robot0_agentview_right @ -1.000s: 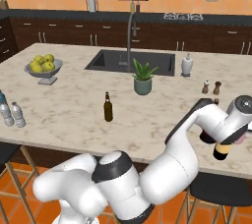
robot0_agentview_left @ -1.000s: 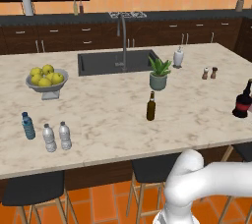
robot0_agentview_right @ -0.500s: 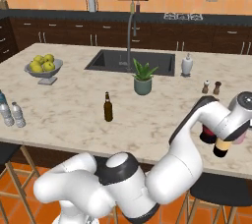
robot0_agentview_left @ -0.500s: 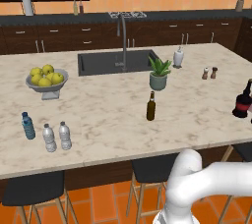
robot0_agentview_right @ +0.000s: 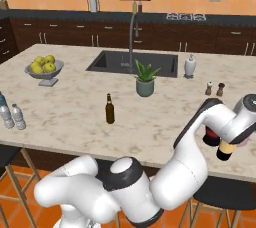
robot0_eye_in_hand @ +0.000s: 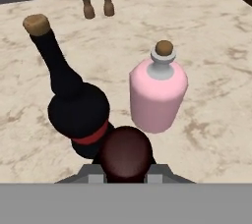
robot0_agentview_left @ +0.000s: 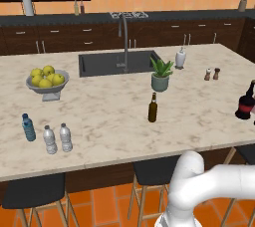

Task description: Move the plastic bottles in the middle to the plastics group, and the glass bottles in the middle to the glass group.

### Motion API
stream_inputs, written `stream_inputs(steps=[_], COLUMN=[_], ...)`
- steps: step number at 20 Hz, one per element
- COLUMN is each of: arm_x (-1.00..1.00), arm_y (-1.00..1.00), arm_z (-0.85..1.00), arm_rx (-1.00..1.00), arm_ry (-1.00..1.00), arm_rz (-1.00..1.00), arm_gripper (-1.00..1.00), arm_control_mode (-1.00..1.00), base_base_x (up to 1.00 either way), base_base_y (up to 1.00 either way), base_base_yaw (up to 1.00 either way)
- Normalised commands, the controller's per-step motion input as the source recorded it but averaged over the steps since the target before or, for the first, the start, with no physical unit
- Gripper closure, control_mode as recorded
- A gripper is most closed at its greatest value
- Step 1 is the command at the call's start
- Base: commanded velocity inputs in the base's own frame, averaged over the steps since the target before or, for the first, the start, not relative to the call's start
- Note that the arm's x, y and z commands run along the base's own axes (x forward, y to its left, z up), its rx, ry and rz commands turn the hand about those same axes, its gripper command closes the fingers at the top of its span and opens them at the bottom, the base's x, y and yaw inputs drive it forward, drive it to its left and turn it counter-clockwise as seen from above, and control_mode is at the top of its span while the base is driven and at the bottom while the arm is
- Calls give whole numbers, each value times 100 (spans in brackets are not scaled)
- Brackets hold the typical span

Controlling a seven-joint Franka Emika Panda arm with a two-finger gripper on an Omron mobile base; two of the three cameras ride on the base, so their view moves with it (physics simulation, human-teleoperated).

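Note:
My gripper [robot0_agentview_right: 231, 135] is at the island's right end, shut on the top of the tall black wine bottle [robot0_agentview_right: 225, 150] with its yellow-tan label. In the hand view the bottle's dark red cap [robot0_eye_in_hand: 126, 153] sits between the fingers of the gripper [robot0_eye_in_hand: 126, 171]. Just beyond it stands the round-bodied, red-banded glass bottle [robot0_eye_in_hand: 78, 112] [robot0_agentview_left: 245, 102]. Whether the wine bottle's base touches the counter I cannot tell. The slim brown-olive bottle [robot0_agentview_left: 153, 108] [robot0_agentview_right: 109, 109] stands upright mid-counter. The plastics group is at the left front: a blue bottle [robot0_agentview_left: 28, 127] and two clear ones [robot0_agentview_left: 49, 140] [robot0_agentview_left: 65, 137].
A pink corked flask [robot0_eye_in_hand: 157, 94] stands right of the red-banded bottle, close to the held bottle. Salt and pepper shakers [robot0_agentview_left: 211, 74], a potted plant [robot0_agentview_left: 160, 74], a soap dispenser [robot0_agentview_left: 180, 58], the sink [robot0_agentview_left: 114, 63] and a fruit bowl [robot0_agentview_left: 46, 80] are on the counter. Stools stand under the front edge.
Hardly anything: the hand with the wine bottle has shifted very slightly beside the red-banded bottle. The other bottles have not moved.

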Motion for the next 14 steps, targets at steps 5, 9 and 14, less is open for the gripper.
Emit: stream_inputs(steps=[5,9,14], arm_x=[1,6,0], arm_y=[0,6,4], arm_z=[-6,0,0], arm_rx=[-5,-8,0], arm_ry=[-6,-1,0], arm_rz=[0,0,0], arm_gripper=[100,100,-100], arm_control_mode=[-100,-100,-100], base_base_x=[0,0,0], base_base_y=[0,0,0], base_base_yaw=[0,0,0])
